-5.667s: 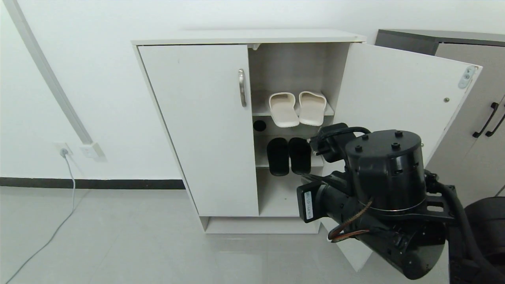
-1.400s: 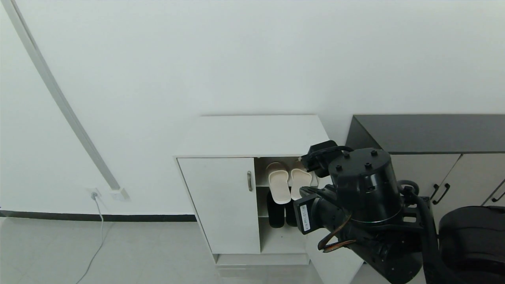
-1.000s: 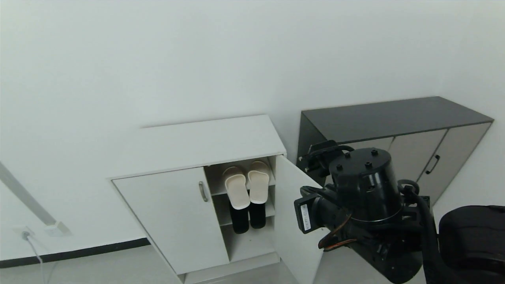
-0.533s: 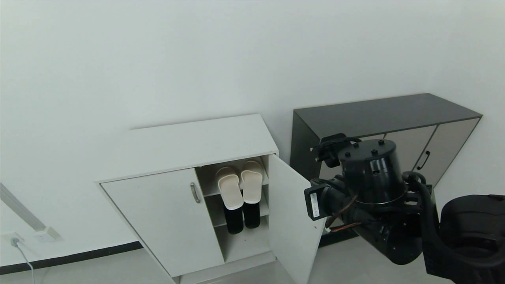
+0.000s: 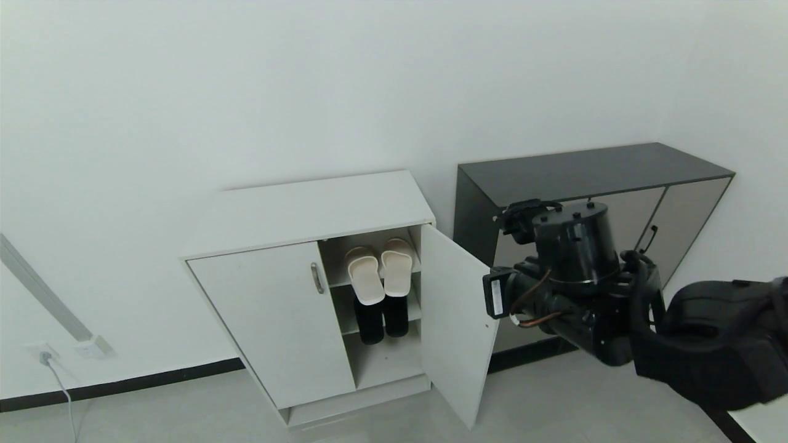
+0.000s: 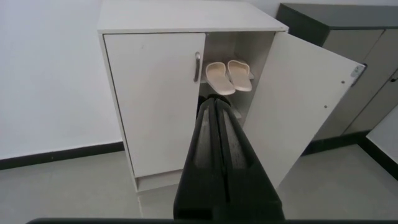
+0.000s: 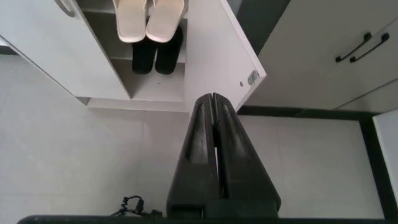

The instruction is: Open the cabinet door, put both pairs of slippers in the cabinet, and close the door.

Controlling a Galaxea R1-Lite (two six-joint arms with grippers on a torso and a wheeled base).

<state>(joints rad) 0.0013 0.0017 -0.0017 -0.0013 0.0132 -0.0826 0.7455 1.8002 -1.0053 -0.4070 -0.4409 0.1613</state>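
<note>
The white two-door board cabinet (image 5: 308,209) stands against the wall, at about 6 o'clock from the middle of the head view. Its left door (image 5: 271,326), which carries a slim metal bar handle (image 5: 317,278), is shut. Its right door (image 5: 458,332) is swung wide out toward 5 o'clock and is not yet closed.

In the open half, the pair of cream foam slippers (image 5: 380,271) lies side by side on the upper shelf, with the near ends jutting past the shelf's front edge. The pair of black slippers (image 5: 383,320) sits at 6 o'clock of them on the shelf beneath, also side by side.

The left gripper (image 6: 215,99) has its black fingers pressed together with nothing between them. It is aimed at the cabinet's open half, well apart from it. The right gripper (image 7: 213,96) is likewise pressed together and holds nothing. It points down toward the foot of the open door and the grey tiled floor (image 7: 74,162). In the head view the right arm (image 5: 572,271) hangs at 3 o'clock of the open door.

A dark grey low cabinet (image 5: 585,166) with pale doors and black handles stands just beside the white one, at its 3 o'clock. A wall socket with a grey cable (image 5: 43,355) sits at the white cabinet's 8 o'clock, below a slanting grey conduit (image 5: 43,289).
</note>
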